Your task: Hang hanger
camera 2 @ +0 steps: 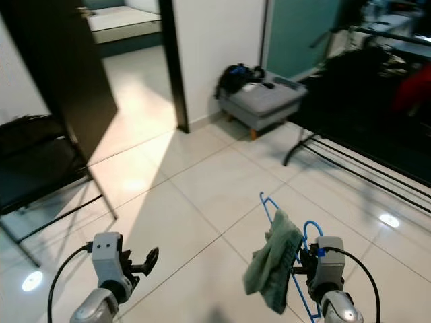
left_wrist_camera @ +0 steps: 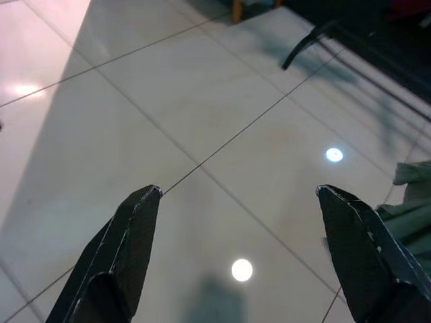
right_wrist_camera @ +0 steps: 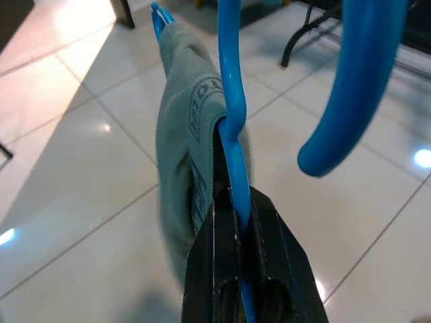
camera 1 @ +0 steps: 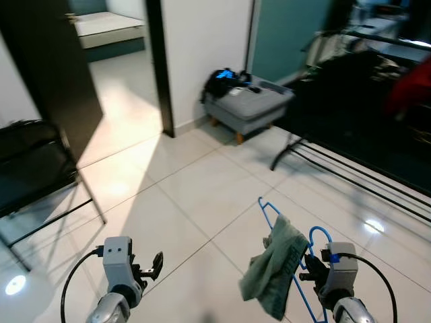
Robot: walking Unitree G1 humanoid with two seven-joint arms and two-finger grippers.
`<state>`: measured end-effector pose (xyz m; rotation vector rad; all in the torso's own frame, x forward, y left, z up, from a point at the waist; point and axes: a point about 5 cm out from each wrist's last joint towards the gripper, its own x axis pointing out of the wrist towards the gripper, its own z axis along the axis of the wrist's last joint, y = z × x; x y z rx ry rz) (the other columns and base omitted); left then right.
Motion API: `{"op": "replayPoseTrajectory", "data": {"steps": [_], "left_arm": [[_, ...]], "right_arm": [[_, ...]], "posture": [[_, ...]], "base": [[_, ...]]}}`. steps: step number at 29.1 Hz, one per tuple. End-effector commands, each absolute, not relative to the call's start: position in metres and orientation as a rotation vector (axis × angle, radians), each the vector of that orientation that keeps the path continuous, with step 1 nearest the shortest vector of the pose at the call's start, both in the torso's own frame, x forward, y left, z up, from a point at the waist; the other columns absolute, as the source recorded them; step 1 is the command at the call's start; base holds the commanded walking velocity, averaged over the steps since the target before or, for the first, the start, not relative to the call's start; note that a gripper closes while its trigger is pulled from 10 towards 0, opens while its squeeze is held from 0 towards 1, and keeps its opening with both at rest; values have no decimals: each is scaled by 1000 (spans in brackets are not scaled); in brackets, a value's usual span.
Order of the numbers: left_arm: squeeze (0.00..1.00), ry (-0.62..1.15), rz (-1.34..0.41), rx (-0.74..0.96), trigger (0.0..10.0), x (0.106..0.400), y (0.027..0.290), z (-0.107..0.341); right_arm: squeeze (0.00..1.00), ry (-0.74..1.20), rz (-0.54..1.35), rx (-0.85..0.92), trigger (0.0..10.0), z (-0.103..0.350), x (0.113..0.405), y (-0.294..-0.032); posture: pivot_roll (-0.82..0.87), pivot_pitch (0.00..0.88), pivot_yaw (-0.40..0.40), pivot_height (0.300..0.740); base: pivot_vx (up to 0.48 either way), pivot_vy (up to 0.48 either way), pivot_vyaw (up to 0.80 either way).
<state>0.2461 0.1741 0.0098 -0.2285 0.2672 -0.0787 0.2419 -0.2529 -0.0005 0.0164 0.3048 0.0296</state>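
The right pincer [right_wrist_camera: 237,222] pinches a blue hanger [camera 1: 286,256] carrying a green cloth [camera 1: 273,266]. The left pincer [left_wrist_camera: 249,229] hovers spread above the floor [camera 1: 188,195].

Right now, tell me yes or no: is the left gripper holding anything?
No, the left gripper has its two black fingers spread wide apart with just bare tiled floor between them.

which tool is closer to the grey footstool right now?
Right. The right tool, shut on the blue hanger with its green cloth, sits below the grey footstool, slightly to its right. The left tool, open, is farther out to its left.
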Motion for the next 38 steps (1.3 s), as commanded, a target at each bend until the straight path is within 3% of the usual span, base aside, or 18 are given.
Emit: {"op": "replayPoseTrajectory", "data": {"steps": [1,6,23,38], "left_arm": [[0,292,-62,-218,10000,239,177,3],[0,285,-49,-225,10000,238,177,3],[0,270,-55,-211,10000,239,176,4],[0,283,-46,-215,10000,240,181,2]], "right_arm": [[0,278,60,18,10000,2,246,-241],[0,280,60,20,10000,1,245,-241],[0,427,36,29,10000,-11,225,-282],[0,491,26,54,10000,-24,225,-266]], "posture": [[17,35,18,735],[14,36,15,735],[14,30,12,735],[33,37,30,735]], "base": [[0,0,0],[0,0,0],[0,0,0],[0,0,-78]]}}
